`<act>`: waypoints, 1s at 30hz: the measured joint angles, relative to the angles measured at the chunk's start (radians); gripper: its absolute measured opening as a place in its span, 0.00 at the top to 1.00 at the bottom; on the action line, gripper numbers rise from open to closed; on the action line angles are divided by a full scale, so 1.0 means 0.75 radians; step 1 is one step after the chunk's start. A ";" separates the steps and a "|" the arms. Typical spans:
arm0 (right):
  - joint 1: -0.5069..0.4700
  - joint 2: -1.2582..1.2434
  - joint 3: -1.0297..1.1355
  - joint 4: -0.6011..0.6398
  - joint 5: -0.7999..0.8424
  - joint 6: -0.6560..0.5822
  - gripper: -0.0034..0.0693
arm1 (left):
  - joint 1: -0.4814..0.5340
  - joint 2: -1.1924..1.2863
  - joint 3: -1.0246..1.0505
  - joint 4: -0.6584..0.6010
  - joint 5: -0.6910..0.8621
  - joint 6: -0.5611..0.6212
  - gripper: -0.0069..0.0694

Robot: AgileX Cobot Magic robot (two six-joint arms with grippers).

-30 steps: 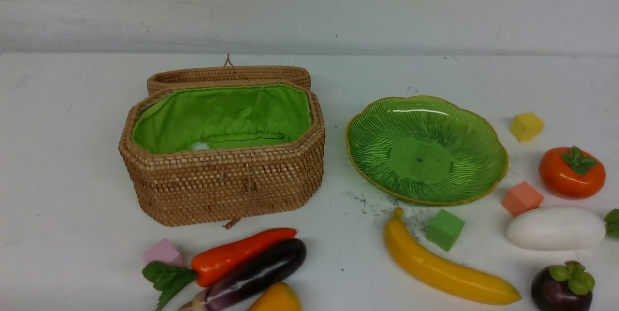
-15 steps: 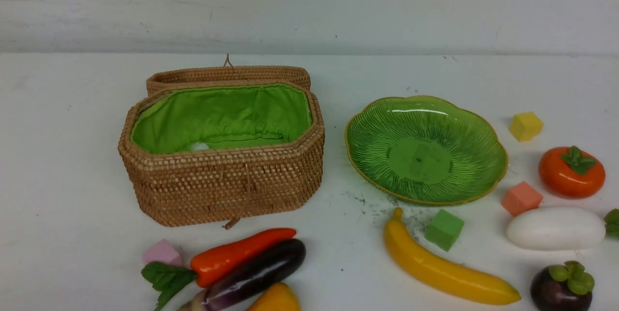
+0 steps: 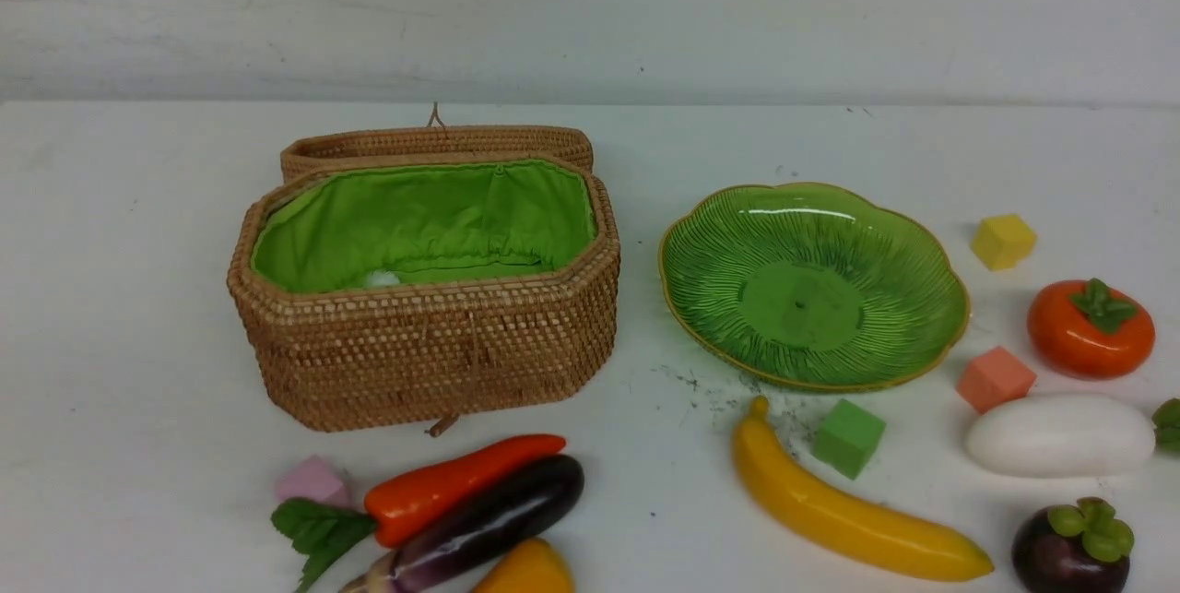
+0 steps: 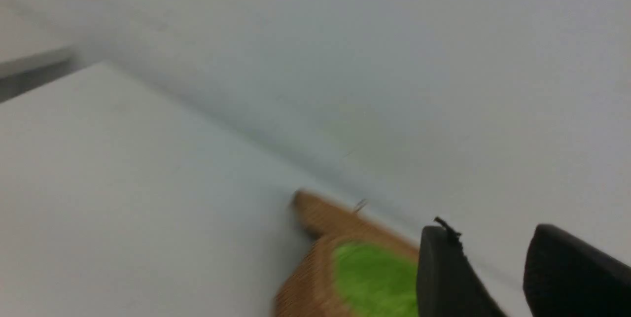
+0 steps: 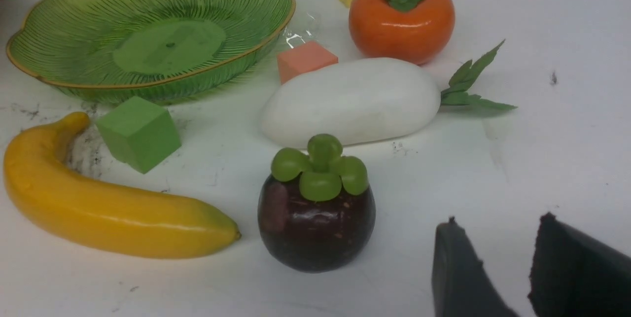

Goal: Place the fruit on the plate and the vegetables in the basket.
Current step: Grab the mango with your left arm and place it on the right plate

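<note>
The wicker basket stands open at the left, and the green plate at the right holds nothing. Fruit on the table: banana, mangosteen, persimmon and mango. Vegetables: carrot, eggplant and white radish. Neither arm shows in the front view. My right gripper is open and empty, above the table, short of the mangosteen. My left gripper is open and empty high above the table; that view is blurred.
Foam cubes lie among the toys: pink, green, salmon and yellow. The basket's lid lies back behind it. A small white thing sits inside the basket. A wall runs along the table's far edge.
</note>
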 joint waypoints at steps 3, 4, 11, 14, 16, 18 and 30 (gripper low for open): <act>0.000 0.000 0.000 0.000 0.000 0.000 0.62 | 0.001 0.103 -0.022 0.062 0.134 0.032 0.60; 0.000 0.000 0.000 0.000 0.000 0.000 0.62 | 0.001 0.117 -0.022 0.064 0.149 0.035 0.60; 0.000 0.000 0.000 0.000 0.000 0.000 0.62 | -0.012 0.443 -0.026 -0.269 0.424 0.344 0.60; 0.000 0.000 0.000 0.001 0.000 0.000 0.62 | -0.086 0.568 -0.029 -0.532 0.497 0.638 0.60; 0.000 0.000 0.000 0.001 0.000 0.000 0.62 | -0.132 0.607 -0.030 -0.621 0.525 0.731 0.59; 0.000 0.000 0.000 0.000 0.000 0.000 0.62 | -0.249 0.721 -0.034 -0.762 0.593 0.841 0.58; 0.000 0.000 0.000 0.000 0.000 0.000 0.62 | -0.961 1.141 -0.271 -0.420 0.613 0.663 0.11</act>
